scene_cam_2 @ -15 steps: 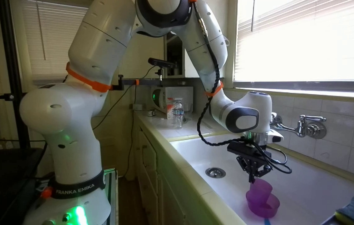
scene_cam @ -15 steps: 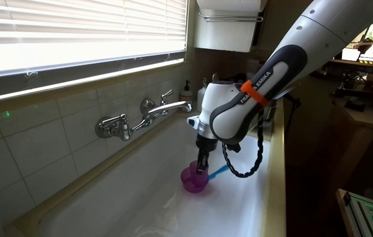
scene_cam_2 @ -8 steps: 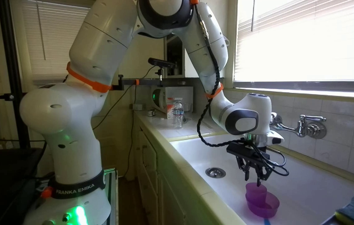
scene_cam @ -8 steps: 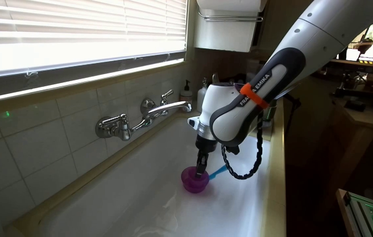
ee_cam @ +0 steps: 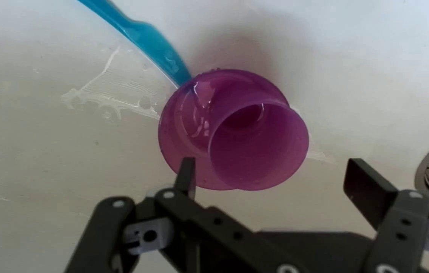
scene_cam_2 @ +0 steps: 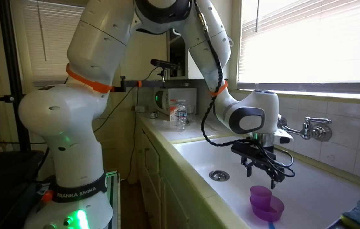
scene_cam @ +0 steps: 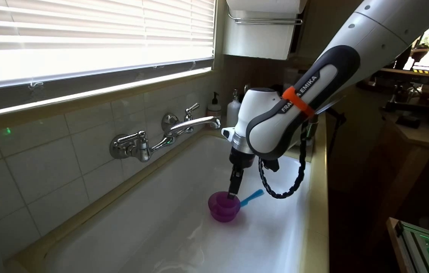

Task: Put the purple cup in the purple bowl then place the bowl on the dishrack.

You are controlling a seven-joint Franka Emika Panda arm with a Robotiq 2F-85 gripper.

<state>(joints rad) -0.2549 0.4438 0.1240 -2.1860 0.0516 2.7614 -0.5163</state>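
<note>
Purple within purple: the cup (ee_cam: 259, 151) stands off-centre inside the bowl (ee_cam: 176, 144), low in the white sink (scene_cam: 154, 231). The jaws are spread wide and hold nothing. Gripping the bowl by one side would probably tilt it, and the loose cup could topple out; the blue utensil (ee_cam: 150, 41) at the bowl's edge, perhaps partly beneath it, might drag or unseat it

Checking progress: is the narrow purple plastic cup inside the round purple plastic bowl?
In: the wrist view shows the cup sitting within the bowl.
</note>
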